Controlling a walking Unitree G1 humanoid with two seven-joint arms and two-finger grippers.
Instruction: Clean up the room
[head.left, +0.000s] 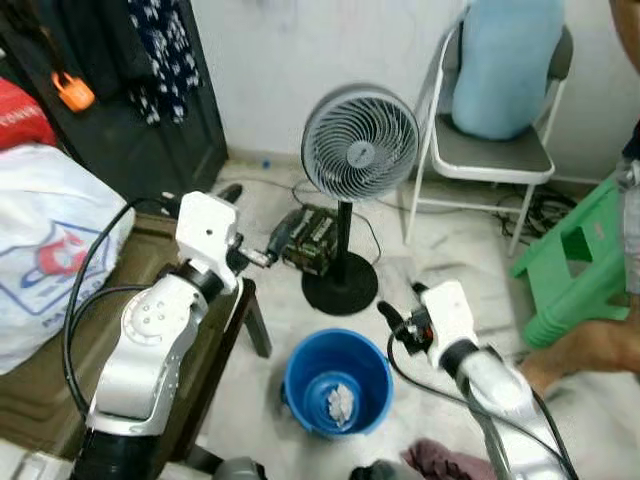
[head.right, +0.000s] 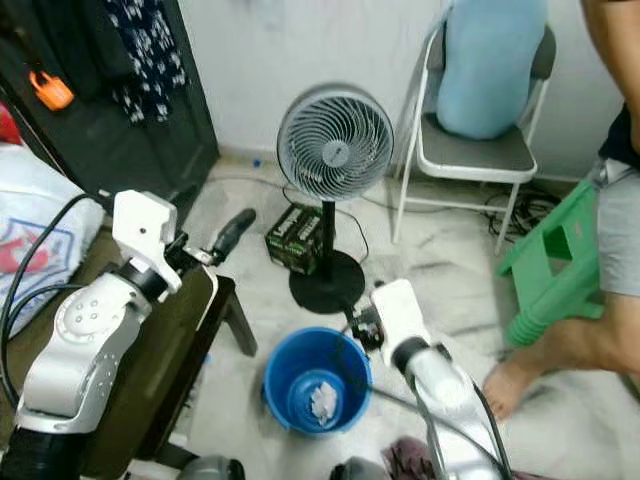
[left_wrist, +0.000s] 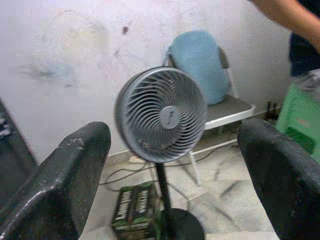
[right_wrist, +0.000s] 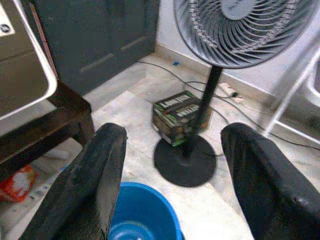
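At far left a white printed bag (head.left: 45, 255) lies on a dark low table (head.left: 215, 345), and dark clothes (head.left: 160, 45) hang on the black cupboard behind it; the left gripper (head.left: 262, 250) is raised over the table's right end with its fingers (left_wrist: 65, 185) spread wide and nothing between them, aimed toward the pedestal fan (head.left: 358, 150) and the green-and-black box (head.left: 310, 240) lying on the floor beside the fan's base; near the robot, just right of the table leg, stands the blue bucket (head.left: 338, 385) with a crumpled white scrap (head.left: 338, 403) already at its bottom, which looks like the place for rubbish; the right gripper (head.left: 390, 318) hovers just beyond the bucket's right rim, fingers (right_wrist: 95, 185) likewise parted and empty; further right a folding chair (head.left: 490, 150) carries a pale blue cushion (head.left: 505, 60), then a green plastic stool (head.left: 585, 260), and a person's bare foot (head.left: 580, 355) rests on the floor close to the right arm. The risks, as I judge them: a reach for the box could catch the fan's stem or the cables (head.left: 520, 215) trailing on the floor and topple it; a swing of the right arm could strike the person's leg or tip the bucket.
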